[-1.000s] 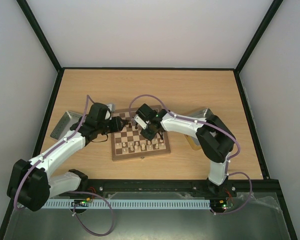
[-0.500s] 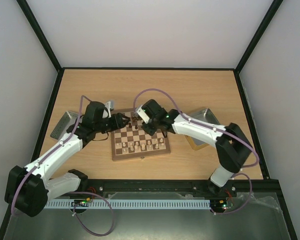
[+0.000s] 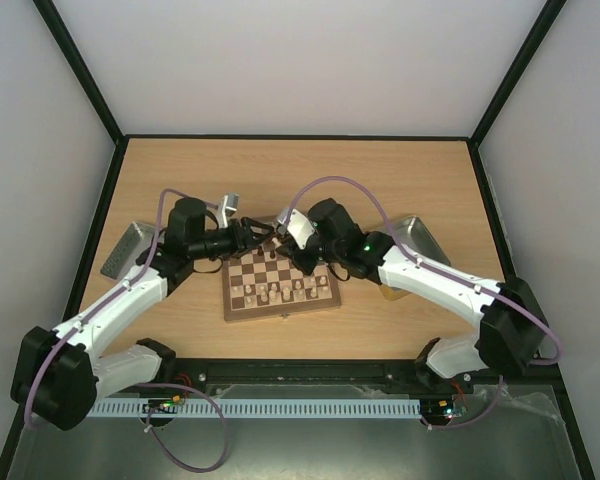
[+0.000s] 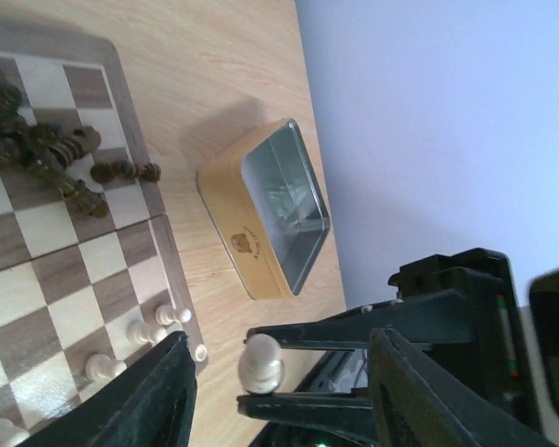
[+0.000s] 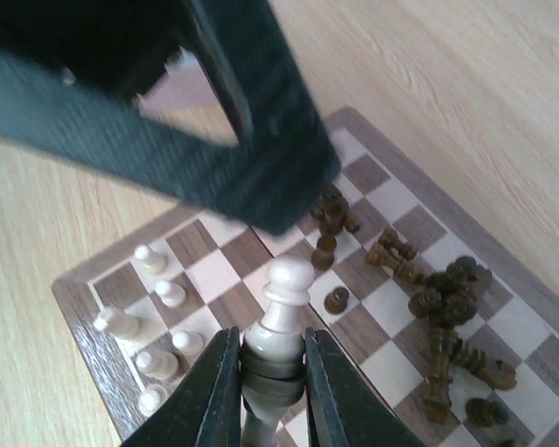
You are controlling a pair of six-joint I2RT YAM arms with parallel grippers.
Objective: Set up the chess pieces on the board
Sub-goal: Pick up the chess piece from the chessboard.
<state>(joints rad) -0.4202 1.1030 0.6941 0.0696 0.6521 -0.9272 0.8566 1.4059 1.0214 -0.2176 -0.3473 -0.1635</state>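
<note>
Checking in from the remote station. The right gripper (image 5: 270,346) is clamped on a pale piece (image 5: 287,282), pinching it low on the stem with the round head poking up above the fingers. The piece hangs in the air above the board (image 5: 212,276), over the squares between the two sets.

The left gripper (image 4: 279,341) sits just above the board's far edge and points toward the right one. Its jaws are apart and hold nothing. On the left wrist cam the pale piece shows up in the gap between those two fingers (image 4: 158,400), but I can't tell if either one touches it.

On the board, a handful of pale pawns (image 5: 170,294) stand upright in the squares along the near edge. The dark pieces (image 5: 443,303) are a messy heap on the far half of the board, most of them lying on their sides, with a few strays nearer the middle.

A metal tin (image 4: 279,209) with yellow sides sits on the table (image 3: 380,180) just off the board's right side. A grey tray (image 3: 130,248) sits off its left side, a bit farther out.
</note>
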